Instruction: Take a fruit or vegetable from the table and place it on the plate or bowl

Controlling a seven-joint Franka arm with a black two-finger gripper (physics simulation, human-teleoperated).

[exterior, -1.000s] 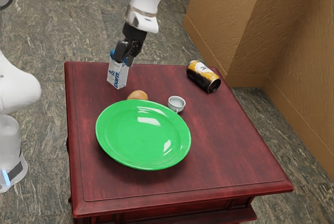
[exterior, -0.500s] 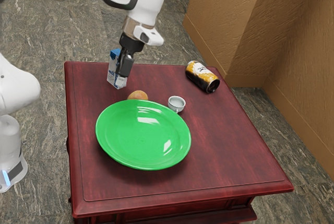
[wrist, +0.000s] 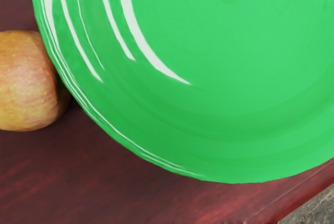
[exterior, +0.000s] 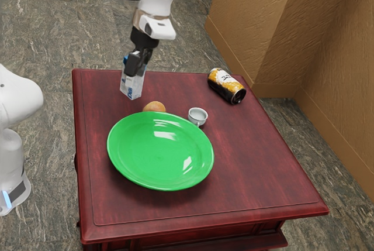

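Dark red wooden table point(exterior: 251, 163) on a stone floor point(exterior: 52, 28), with brown walls point(exterior: 327, 40). The apple point(exterior: 153, 106) lies just beside the plate point(exterior: 160, 151) rim, axis unclear. How open the tool point(exterior: 135, 66) is cannot be told.

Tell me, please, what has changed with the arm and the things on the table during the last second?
The gripper came down by the carton, then rose slightly and shifted toward the exterior view's left. I see nothing taken hold of or let go. The apple, green plate, small cup, carton and can lie about where they were on the table.
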